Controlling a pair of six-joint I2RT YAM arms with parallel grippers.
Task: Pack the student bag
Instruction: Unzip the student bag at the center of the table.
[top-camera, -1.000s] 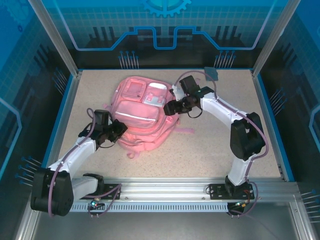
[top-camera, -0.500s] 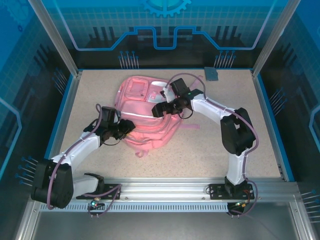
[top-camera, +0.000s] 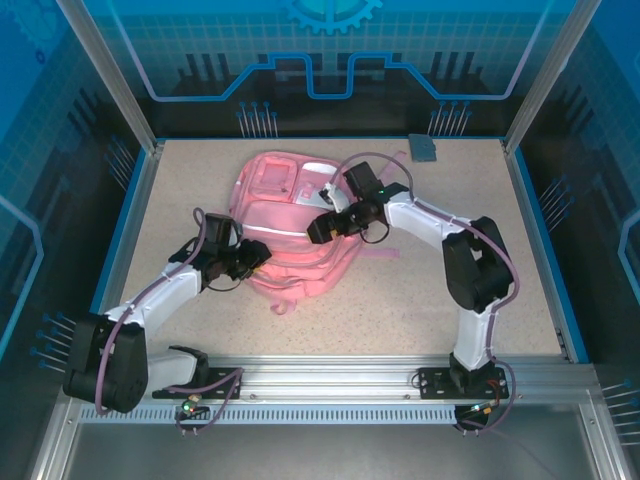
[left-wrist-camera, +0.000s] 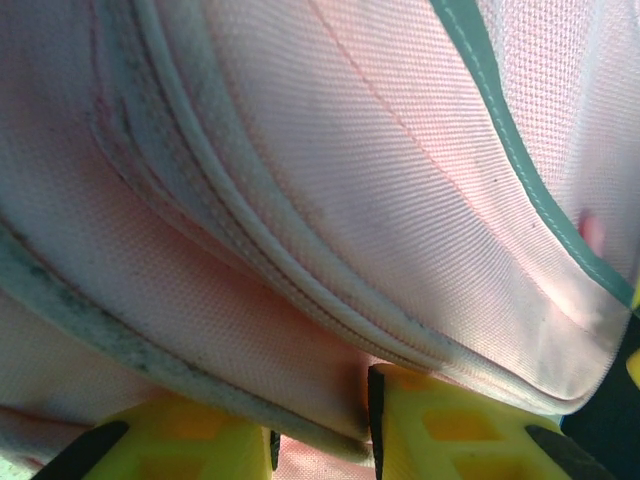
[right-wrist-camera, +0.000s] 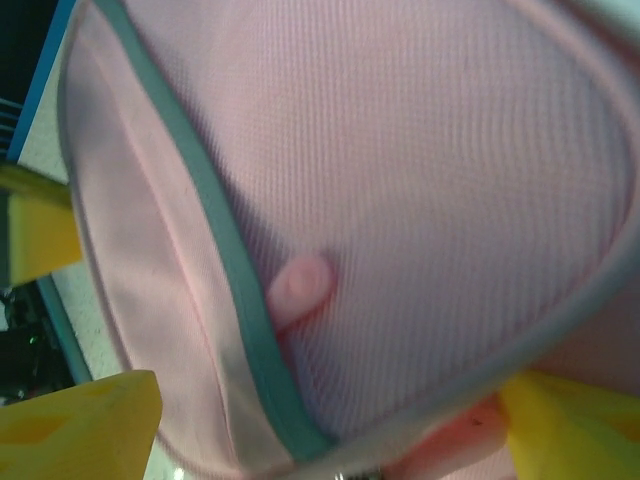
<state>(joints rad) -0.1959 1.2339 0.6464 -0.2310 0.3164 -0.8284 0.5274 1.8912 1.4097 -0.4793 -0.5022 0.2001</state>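
The student bag (top-camera: 285, 215) lies flat at the table's middle back, pink with whitish zip trim and front pockets facing up. My left gripper (top-camera: 258, 258) is at the bag's near left edge. In the left wrist view its yellow fingers (left-wrist-camera: 450, 430) are part open at a fold of the bag's pink fabric and pale piping (left-wrist-camera: 330, 400). My right gripper (top-camera: 322, 228) hovers over the bag's right half, open. In the right wrist view its fingers (right-wrist-camera: 80, 425) stand far apart over a pocket with teal trim (right-wrist-camera: 200, 230) and a pink zip pull (right-wrist-camera: 300, 285).
A small grey object (top-camera: 424, 147) lies at the back right corner. Blue rails (top-camera: 535, 240) and glass walls border the speckled table (top-camera: 430, 300). Bare tabletop lies right of and in front of the bag. A pink strap (top-camera: 283, 302) trails off the bag's near edge.
My left gripper moved a little at the bag's near left edge and opened partway. My right gripper swung left over the bag and opened wider. The bag shifted slightly.
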